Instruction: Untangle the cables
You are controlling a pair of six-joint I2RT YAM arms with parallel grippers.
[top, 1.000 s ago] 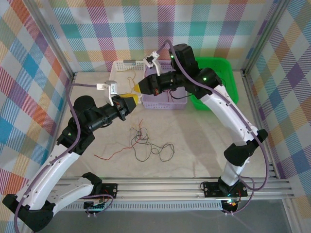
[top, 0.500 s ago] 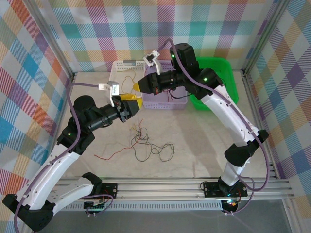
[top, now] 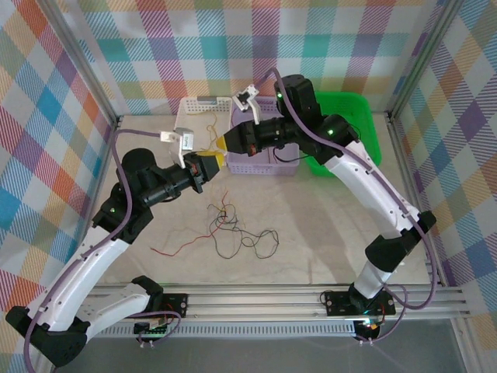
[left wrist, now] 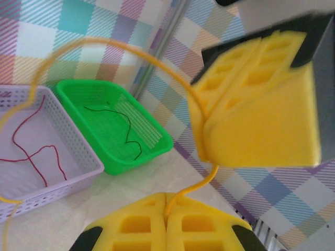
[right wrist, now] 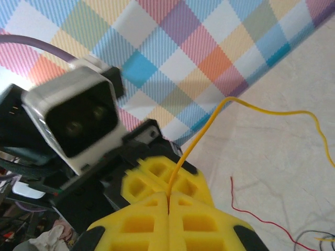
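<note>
Left gripper [top: 208, 165], barely moved since a second ago, has its jaws clamped on the yellow cable [left wrist: 99, 40]. Just beside it, right gripper [top: 223, 143] jaws pinch the same cable. Other cables [top: 237, 229] lie unmoved on the tabletop [top: 334, 225].

Yellow cable [left wrist: 94, 39], green basket [top: 365, 109], lilac basket [top: 256, 165], plaid walls [top: 155, 47], possibly white tray [top: 190, 109]

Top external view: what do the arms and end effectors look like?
The left arm and right arm have white shells, black joints, green lights and lilac hoses alongside. The left end effector and right end effector carry yellow foam pads with square pockets; white camera blocks sit on the wrists.
</note>
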